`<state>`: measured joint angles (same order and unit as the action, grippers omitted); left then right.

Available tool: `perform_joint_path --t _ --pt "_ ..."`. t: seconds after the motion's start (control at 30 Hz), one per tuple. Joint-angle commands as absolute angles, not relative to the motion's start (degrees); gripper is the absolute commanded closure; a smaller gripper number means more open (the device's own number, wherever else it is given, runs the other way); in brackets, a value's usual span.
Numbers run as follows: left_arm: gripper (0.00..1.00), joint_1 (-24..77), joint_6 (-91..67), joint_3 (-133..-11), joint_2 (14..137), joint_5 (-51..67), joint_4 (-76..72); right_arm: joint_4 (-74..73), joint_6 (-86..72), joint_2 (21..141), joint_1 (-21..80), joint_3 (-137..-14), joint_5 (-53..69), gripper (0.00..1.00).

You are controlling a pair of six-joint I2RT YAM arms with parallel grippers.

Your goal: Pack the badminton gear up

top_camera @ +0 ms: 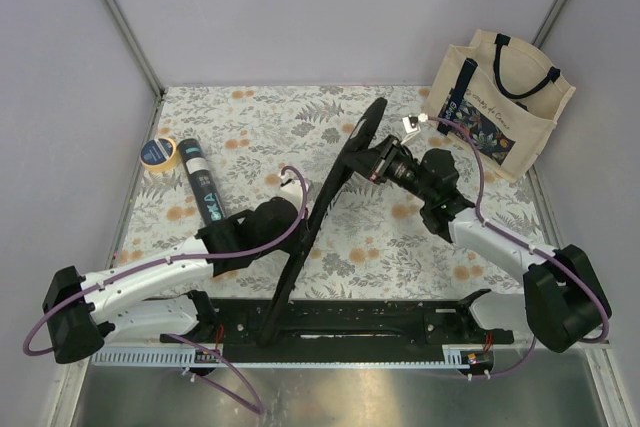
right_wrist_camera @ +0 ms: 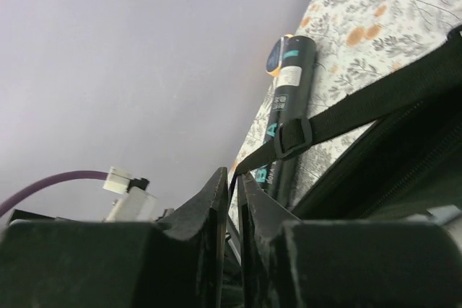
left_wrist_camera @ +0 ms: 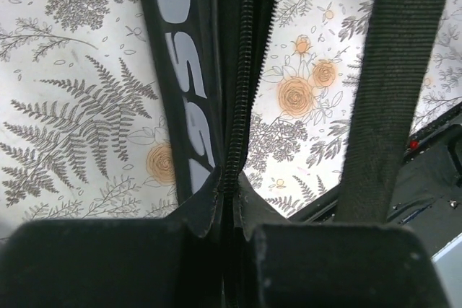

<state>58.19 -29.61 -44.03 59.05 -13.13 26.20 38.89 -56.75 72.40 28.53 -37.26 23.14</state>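
The long black racket bag [top_camera: 328,202] stands on its edge, running from the near rail up to the table's middle. My left gripper [top_camera: 300,211] is shut on the bag's zipper seam [left_wrist_camera: 238,106], beside its white lettering [left_wrist_camera: 180,63]. My right gripper [top_camera: 370,169] is shut on the bag's black strap [right_wrist_camera: 346,117], near the bag's wide end; the strap also shows in the left wrist view [left_wrist_camera: 393,84]. The black tube with teal lettering [top_camera: 203,184] lies on the table to the left and shows in the right wrist view [right_wrist_camera: 285,99]. No rackets or shuttlecocks show.
A yellow-rimmed tape roll [top_camera: 160,151] lies at the tube's far end. A cream tote bag with dark handles [top_camera: 503,102] stands at the far right corner. The floral tablecloth [top_camera: 400,247] is walled in on three sides. A black rail [top_camera: 380,322] runs along the near edge.
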Motion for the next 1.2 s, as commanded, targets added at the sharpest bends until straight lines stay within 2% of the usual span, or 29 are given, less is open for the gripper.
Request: perform_joint_path --t 0.0,0.13,0.37,0.57,0.7,0.93,1.17 --pt "1.0 58.1 -29.3 -44.1 58.0 -8.6 15.9 37.8 -54.6 75.0 31.2 -43.6 22.9 0.81" --pt "1.0 58.0 -30.1 -43.0 56.8 -6.9 13.6 33.8 -50.7 79.3 32.0 -47.5 22.4 0.78" --pt "1.0 57.7 -31.8 -40.3 53.3 -5.8 10.1 17.5 -42.6 79.8 32.2 -53.5 16.6 0.57" --pt "1.0 56.3 -34.3 -38.9 52.1 -3.6 7.4 -6.6 -37.0 78.2 32.2 -62.0 9.9 0.45" --pt "1.0 54.8 -36.0 -37.4 50.7 -1.1 5.0 -14.2 -31.7 76.6 32.1 -65.0 10.5 0.28" --pt "1.0 52.7 -36.6 -36.7 49.0 1.2 4.7 -20.6 -24.0 72.5 31.4 -69.3 13.9 0.26" --pt "1.0 51.5 -34.6 -36.2 47.5 3.0 5.9 -18.5 -12.0 69.3 24.7 -68.6 17.0 0.36"
